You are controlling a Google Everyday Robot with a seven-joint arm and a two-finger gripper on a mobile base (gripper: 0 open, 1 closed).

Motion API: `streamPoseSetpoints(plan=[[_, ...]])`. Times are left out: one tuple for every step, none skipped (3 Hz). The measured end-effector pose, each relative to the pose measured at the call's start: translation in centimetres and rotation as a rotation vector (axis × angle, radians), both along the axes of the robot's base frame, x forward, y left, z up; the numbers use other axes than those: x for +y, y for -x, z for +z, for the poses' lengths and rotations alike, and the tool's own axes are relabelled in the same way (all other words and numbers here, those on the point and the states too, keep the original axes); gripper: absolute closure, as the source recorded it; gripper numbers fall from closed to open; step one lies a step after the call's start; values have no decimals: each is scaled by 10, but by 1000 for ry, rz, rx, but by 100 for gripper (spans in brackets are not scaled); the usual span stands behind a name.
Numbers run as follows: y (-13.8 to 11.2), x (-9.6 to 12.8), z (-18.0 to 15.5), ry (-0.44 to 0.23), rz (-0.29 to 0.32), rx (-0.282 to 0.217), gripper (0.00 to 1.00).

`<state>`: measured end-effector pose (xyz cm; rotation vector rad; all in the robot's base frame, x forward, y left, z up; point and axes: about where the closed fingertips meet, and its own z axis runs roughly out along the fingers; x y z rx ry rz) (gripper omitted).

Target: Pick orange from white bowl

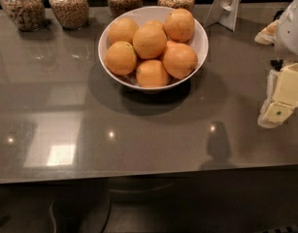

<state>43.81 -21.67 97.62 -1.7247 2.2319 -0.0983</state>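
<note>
Orange fruit sits heaped in the white bowl at the back of the counter, the gripper hangs well apart at the right, fully open, so best to cross high and descend on the top centre orange.

White bowl: wide, round, glossy, sloping sides. Upright on the tabletop, close to the far edge, roughly midway between the left and right edges, well back from the near edge.

Oranges: at least six, heaped in the bowl above its rim. Skins smooth, evenly orange. Topmost one sits toward the bowl's far right side.

Gripper: over the right edge of the tabletop, well apart from the bowl.
</note>
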Motion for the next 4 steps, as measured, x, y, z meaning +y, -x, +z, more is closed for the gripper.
streamPoseSetpoints(plan=[[0,0,0,0,0,0,0],[-13,12,2,-46,16,-59,0],[-39,42,7,-127,41,-149,0],[-68,77,13,-193,33,-215,0]])
